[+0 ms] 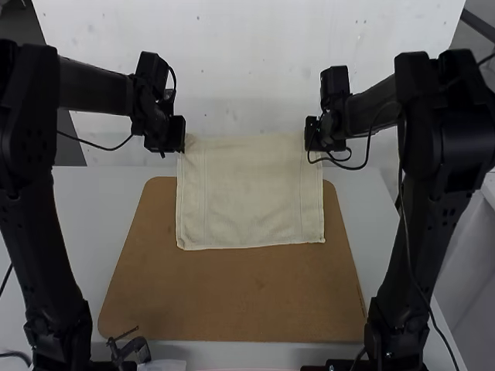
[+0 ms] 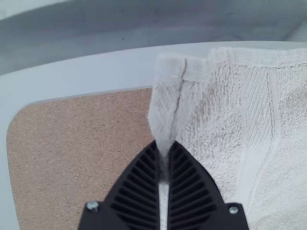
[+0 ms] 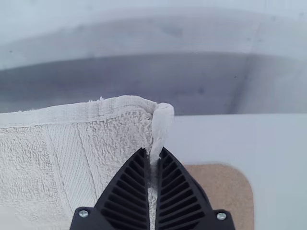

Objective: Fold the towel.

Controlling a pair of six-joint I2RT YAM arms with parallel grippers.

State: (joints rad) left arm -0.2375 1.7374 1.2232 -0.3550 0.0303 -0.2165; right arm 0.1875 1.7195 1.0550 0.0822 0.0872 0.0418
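Towel (image 1: 251, 193) first, since that's what everyone wants to see: it's cream and spread out between the two grippers, with its far edge running from one set of fingertips to the other. From there it reaches back toward the arm bases, ending in a fairly straight near edge. Can't tell from these views how many layers thick it is.

Left gripper (image 1: 182, 141) has its black, ribbed fingers pinched on the far corner on its own side. Up close in the left wrist view, the cloth between the fingers is squeezed into a narrow ridge, with a bit of hem poking out past the tips. The rest fans out from there toward the other gripper.

Right gripper (image 1: 309, 137) is doing pretty much the mirror image: fingers clamped on the opposite far corner, a little rolled-looking nub of edge sticking out past the tips, and the terry side spreading off toward the left gripper. There's a dark cable (image 1: 340, 164) looping just beside this one, fwiw.

Brown board (image 1: 232, 297) is under the towel, nearer the arm bases than either set of fingertips, and it sits on the pale table (image 1: 93, 224).
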